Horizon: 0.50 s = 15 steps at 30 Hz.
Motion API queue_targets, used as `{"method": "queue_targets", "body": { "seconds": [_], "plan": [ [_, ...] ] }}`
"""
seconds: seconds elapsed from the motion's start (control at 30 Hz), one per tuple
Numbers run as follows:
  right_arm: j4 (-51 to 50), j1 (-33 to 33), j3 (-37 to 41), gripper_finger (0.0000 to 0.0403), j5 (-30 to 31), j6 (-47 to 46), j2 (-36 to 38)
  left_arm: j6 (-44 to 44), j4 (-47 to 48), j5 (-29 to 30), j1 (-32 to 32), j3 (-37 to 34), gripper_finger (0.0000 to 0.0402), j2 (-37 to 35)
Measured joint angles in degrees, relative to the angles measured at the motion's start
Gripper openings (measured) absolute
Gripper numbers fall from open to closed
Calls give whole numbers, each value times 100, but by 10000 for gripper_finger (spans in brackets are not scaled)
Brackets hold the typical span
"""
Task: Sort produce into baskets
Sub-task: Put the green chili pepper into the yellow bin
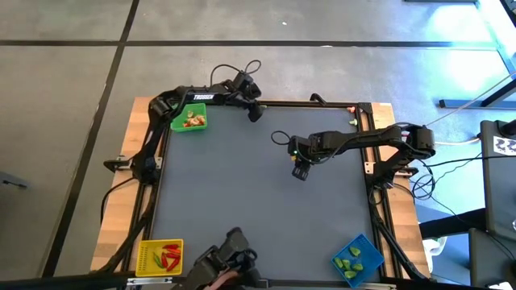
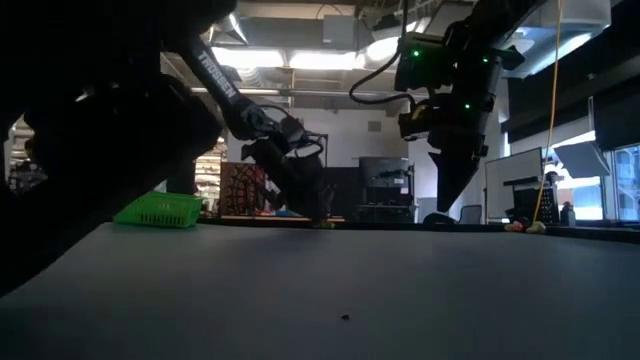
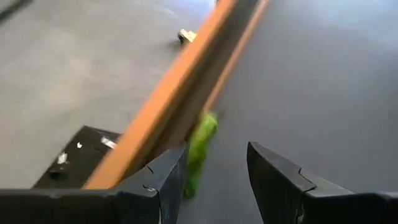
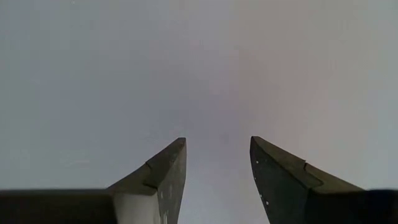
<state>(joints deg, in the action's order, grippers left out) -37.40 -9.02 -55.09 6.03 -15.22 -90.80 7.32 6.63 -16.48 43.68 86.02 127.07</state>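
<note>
A green produce piece (image 3: 200,148) lies on the grey table against the wooden rail (image 3: 180,87) at the far edge. My left gripper (image 3: 216,163) (image 1: 255,113) is low over it and open, the piece just ahead of one finger. My right gripper (image 4: 217,163) (image 1: 300,171) hangs open over the table's middle, pointing down, nothing between its fingers. The green basket (image 1: 189,118) at the far left holds pale and orange pieces. The yellow basket (image 1: 160,256) at the near left holds red ones. The blue basket (image 1: 357,258) at the near right holds green ones. My left gripper comes slanting down toward the table's far edge. The green piece's near end (image 3: 189,182) runs behind the inner side of one finger (image 3: 168,177). I cannot tell whether that finger touches it. The piece lies flat on the table along the rail.
The raised wooden rail borders the table just beyond my left gripper. A few small pieces (image 1: 352,121) sit by the far right corner, seen in the low view as red and yellow bits (image 2: 522,226). Bare grey table (image 1: 242,201) spreads between the baskets.
</note>
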Motion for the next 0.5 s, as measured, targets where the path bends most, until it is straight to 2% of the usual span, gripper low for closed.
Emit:
{"method": "queue_targets", "body": {
  "seconds": [0.23, 0.4, 0.5],
  "plan": [
    [6, 0, 0, 177, 1, 2, 0, 582, 125, -540, -42, 4, 164, 15],
    [10, 0, 0, 177, 5, 2, 0, 462, 80, 20, -52, 4, 164, 19],
    [9, 1, 0, 177, 45, 2, 0, 505, 151, 92, -47, 4, 164, 19]
  ]
}}
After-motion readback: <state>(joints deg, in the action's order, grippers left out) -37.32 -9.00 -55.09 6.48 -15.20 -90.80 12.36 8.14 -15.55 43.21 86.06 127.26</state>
